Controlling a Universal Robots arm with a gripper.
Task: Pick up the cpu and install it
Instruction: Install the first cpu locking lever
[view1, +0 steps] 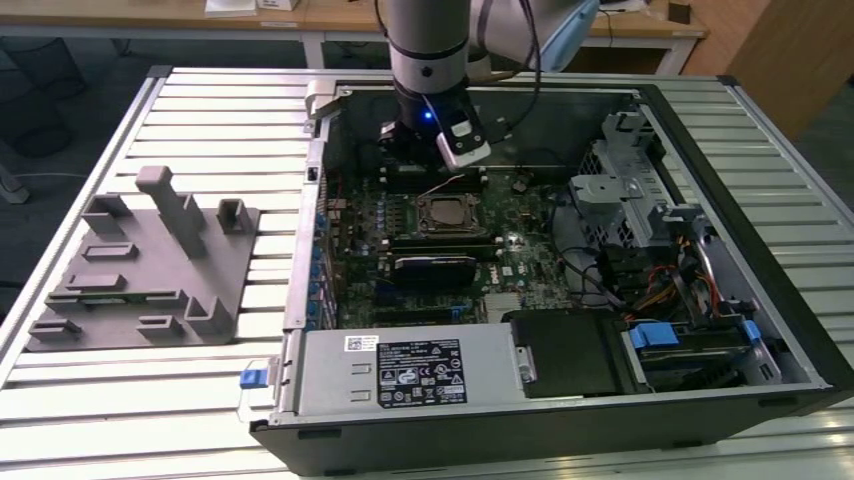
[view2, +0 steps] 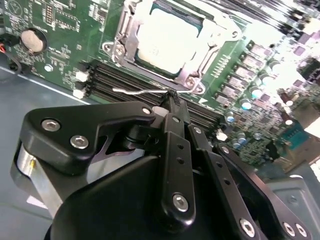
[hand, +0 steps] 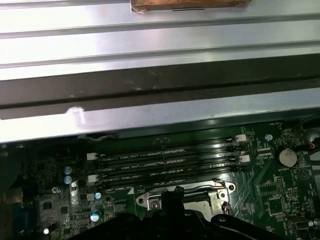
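Inside open black computer case (view1: 747, 330), silvery square cpu (view2: 167, 42) sits in socket; black pincer (view2: 172, 100) closed just beside it, empty (judging): keep clear of thin wire lever (view2: 137, 92).

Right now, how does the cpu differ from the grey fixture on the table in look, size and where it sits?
The cpu is a flat, silvery square; the grey fixture is matte grey with upright posts and blocks. The cpu is far smaller than the fixture. The cpu lies in the motherboard socket inside the open computer case, just below the gripper; the fixture stands on the slatted table outside the case, at the exterior view's left. Both are greyish and neither is held.
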